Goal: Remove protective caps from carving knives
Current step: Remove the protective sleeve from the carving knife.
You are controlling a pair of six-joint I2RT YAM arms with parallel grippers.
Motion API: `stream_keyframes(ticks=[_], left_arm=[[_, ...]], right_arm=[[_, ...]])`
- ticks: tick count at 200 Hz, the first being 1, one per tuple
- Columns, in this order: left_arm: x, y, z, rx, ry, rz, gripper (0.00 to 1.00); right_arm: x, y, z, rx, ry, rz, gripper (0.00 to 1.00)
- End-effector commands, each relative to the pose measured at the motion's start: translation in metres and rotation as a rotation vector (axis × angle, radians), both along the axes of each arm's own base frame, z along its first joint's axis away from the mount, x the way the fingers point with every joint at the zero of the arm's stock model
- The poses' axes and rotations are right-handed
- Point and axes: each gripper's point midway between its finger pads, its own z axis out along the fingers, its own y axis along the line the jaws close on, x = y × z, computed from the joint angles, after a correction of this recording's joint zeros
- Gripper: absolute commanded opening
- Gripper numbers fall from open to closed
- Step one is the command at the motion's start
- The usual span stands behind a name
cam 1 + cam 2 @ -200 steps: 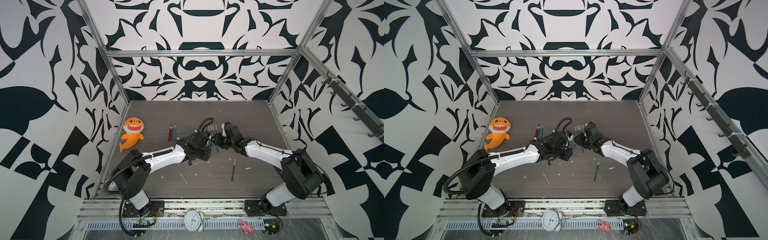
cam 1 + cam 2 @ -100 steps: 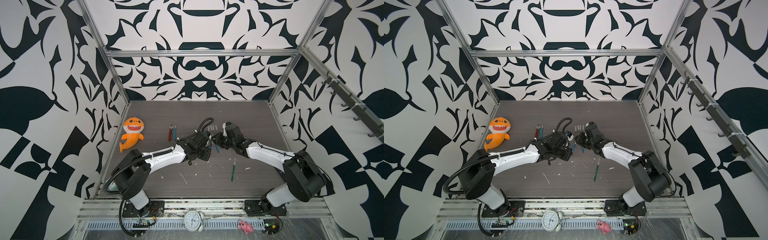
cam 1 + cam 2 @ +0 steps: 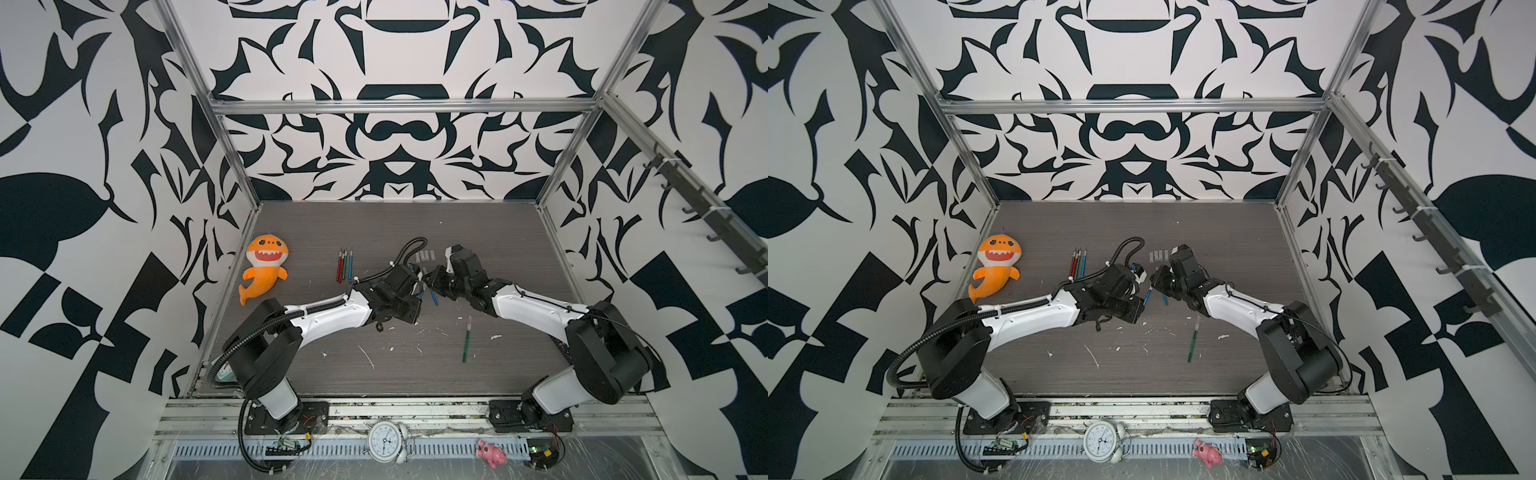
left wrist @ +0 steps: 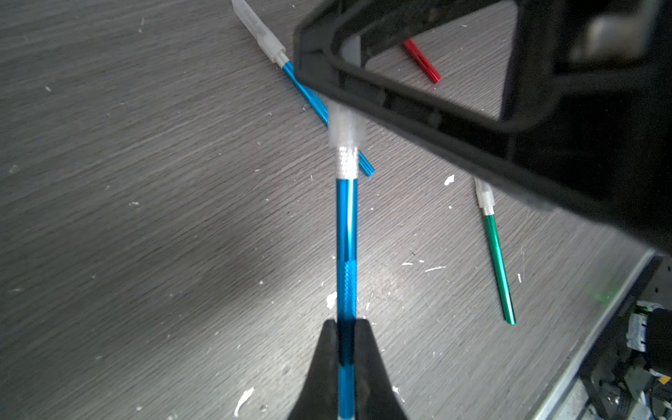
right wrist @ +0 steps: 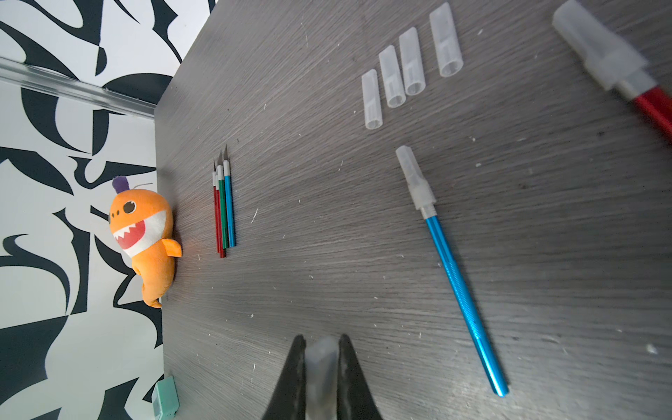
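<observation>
My left gripper (image 4: 345,322) is shut on the handle of a blue carving knife (image 4: 345,236) held just above the table. The translucent protective cap (image 4: 345,125) on its tip sits between the right gripper's black fingers (image 4: 418,112). In the right wrist view my right gripper (image 5: 322,338) is shut on that cap (image 5: 322,367). Both top views show the two grippers meeting mid-table, left (image 3: 417,289) and right (image 3: 431,282). Capped knives lie on the table: blue (image 5: 454,272), red (image 5: 618,62), green (image 3: 466,338). Several loose caps (image 5: 400,72) lie in a row.
A row of uncapped knives (image 3: 345,266) lies beside an orange shark plush (image 3: 266,270) at the left wall. White flecks (image 3: 368,357) dot the dark table. A clock (image 3: 388,440) and a pink toy (image 3: 490,453) sit on the front rail.
The right gripper's jaws have closed onto the cap of the held blue knife. Both arms have stayed nearly where they were.
</observation>
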Motion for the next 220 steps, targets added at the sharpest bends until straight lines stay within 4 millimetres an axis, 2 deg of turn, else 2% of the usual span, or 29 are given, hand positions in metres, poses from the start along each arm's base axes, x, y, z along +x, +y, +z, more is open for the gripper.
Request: stream_keyframes(ticks=[1,100,158,192,220], left_arm=[[-0.001,0.003,0.004,-0.004,-0.016,0.006,0.00],[-0.005,0.006,0.001,-0.002,0.000,0.011,0.00],[-0.001,0.017,0.009,0.039,-0.037,0.029,0.00],[0.008,0.025,0.017,0.062,-0.069,0.056,0.00],[0.030,0.050,0.019,0.113,-0.083,0.151,0.00]], right_arm=[[0.008,-0.004,0.016,0.005,-0.052,-0.030,0.00],[0.033,-0.018,0.042,0.006,-0.106,-0.074,0.00],[0.041,-0.044,0.063,-0.024,-0.148,-0.104,0.00],[0.035,-0.049,0.074,-0.062,-0.181,-0.069,0.00],[0.024,-0.052,0.077,-0.088,-0.195,-0.035,0.00]])
